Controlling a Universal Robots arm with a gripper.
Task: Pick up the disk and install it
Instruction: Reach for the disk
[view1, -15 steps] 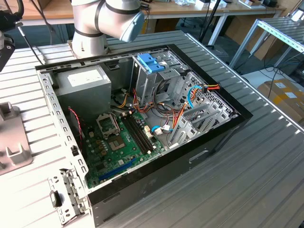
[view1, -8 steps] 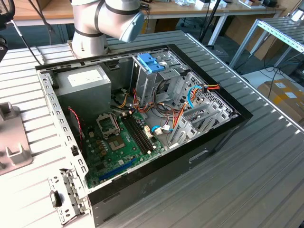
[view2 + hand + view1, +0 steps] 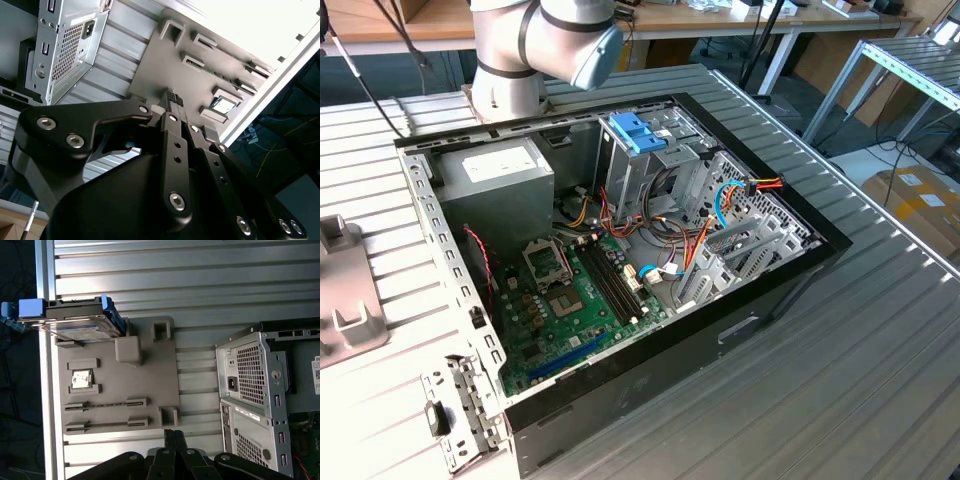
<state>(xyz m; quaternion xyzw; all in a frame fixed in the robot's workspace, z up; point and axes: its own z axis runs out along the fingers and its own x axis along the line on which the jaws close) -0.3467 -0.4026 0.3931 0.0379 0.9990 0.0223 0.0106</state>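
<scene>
The disk (image 3: 75, 326) is dark metal, its side pieces bright blue, its label white and blue. The fixture plate (image 3: 150, 385) is plain matt grey. The table (image 3: 200, 280) is pale silver-grey, ribbed in parallel bands. The fingers (image 3: 174, 102) are black, with silver screw heads along the links. The computer case (image 3: 670, 375) is black outside and bare silver metal inside; the motherboard (image 3: 555, 320) green; the cage handles (image 3: 635, 130) light blue; the cables (image 3: 698, 243) orange, red, yellow and blue; the power supply (image 3: 495, 190) grey with a white label
</scene>
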